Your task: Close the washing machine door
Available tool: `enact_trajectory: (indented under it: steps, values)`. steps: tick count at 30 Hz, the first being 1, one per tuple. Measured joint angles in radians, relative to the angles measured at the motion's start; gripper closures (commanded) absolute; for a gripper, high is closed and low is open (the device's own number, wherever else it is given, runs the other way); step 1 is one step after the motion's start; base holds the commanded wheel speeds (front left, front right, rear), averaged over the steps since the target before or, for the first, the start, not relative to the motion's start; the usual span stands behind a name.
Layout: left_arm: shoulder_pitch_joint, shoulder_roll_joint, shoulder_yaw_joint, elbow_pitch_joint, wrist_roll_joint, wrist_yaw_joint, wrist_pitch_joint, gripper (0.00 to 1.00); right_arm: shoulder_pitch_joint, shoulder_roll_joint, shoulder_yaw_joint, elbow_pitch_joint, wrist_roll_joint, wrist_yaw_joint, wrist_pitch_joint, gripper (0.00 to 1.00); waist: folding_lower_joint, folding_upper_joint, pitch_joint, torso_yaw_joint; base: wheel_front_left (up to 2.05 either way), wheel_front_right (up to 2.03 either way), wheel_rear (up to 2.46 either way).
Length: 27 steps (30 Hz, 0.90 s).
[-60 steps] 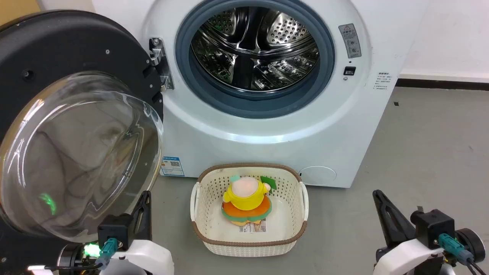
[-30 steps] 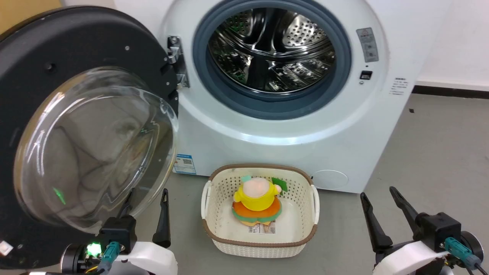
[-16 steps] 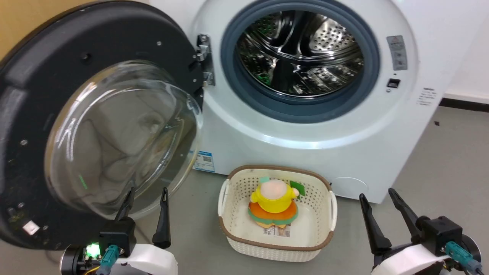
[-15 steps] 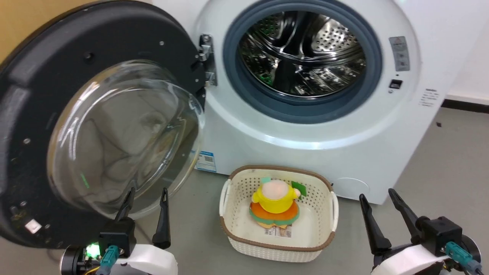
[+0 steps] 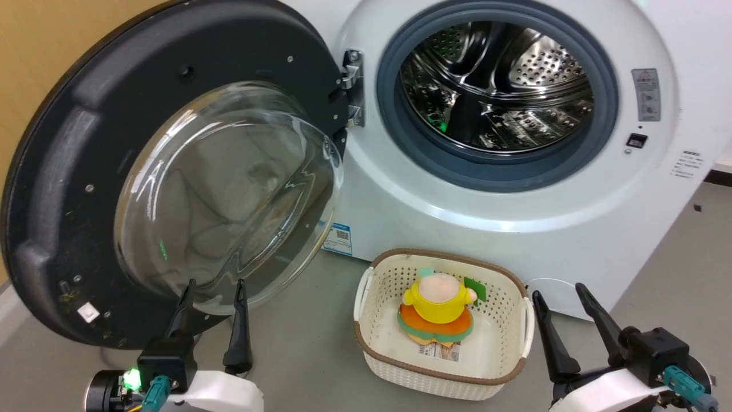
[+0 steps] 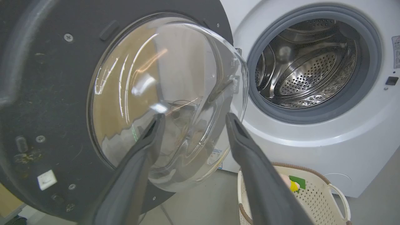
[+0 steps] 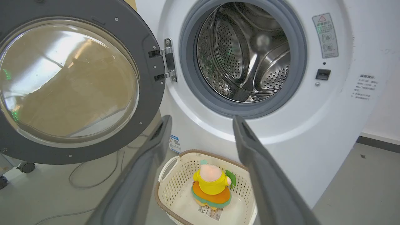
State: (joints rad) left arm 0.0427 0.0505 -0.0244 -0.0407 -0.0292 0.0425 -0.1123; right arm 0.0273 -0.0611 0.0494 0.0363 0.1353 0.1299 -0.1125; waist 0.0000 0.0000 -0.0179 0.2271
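The washing machine door (image 5: 74, 171) (image 6: 47, 78) (image 7: 147, 40) stands swung wide open to the left of the white washing machine (image 5: 457, 229) (image 6: 312, 150) (image 7: 312, 131), its clear glass bowl bulging toward me. Its metal hinge (image 5: 353, 86) (image 7: 168, 64) sits at the left edge of the round opening, where the steel drum (image 5: 503, 97) shows. My left gripper (image 5: 213, 284) (image 6: 192, 117) is open, low at the left, its fingertips just in front of the bowl's lower edge. At the lower right my right gripper (image 5: 557, 289) (image 7: 201, 118) hangs open over the floor, holding nothing.
A cream perforated basket (image 5: 372, 343) (image 7: 175, 184) (image 6: 337, 193) with a yellow-and-orange plush toy (image 5: 437, 312) (image 7: 211, 186) stands on the grey floor right before the machine, between my grippers. A wooden panel (image 5: 51, 46) rises behind the door. A cable (image 7: 90, 179) lies on the floor under the door.
The head camera has turned left, so machine, door and basket have shifted right in its view. The door has not swung. Both grippers have opened.
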Motion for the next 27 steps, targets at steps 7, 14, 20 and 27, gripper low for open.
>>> enact_trajectory:
  steps: [7, 14, 20, 27]
  values:
    - [0.014, 0.0, 0.001, -0.02, -0.002, 0.018, -0.014, 0.0, -0.004, -0.007, 0.021, 0.014, 0.021, 0.0, -0.013, 0.0, 0.0001, 0.0, 0.005, 0.033, 0.0, 0.0, 0.0]
    - [0.022, 0.0, 0.0, -0.035, -0.01, 0.029, -0.03, 0.0, -0.015, -0.012, 0.042, 0.023, 0.04, 0.0, -0.028, 0.0, 0.0001, 0.0, 0.008, 0.064, 0.0, 0.0, 0.0]
    - [0.027, 0.0, -0.005, -0.039, -0.017, 0.038, -0.04, 0.0, -0.016, -0.016, 0.051, 0.028, 0.059, 0.0, -0.041, 0.0, 0.0001, 0.0, 0.009, 0.085, 0.0, 0.0, 0.0]
    - [0.036, 0.0, -0.005, -0.048, -0.018, 0.043, -0.057, 0.0, -0.016, -0.017, 0.055, 0.03, 0.078, 0.0, -0.058, 0.0, 0.0001, 0.0, 0.005, 0.116, 0.0, 0.0, 0.0]
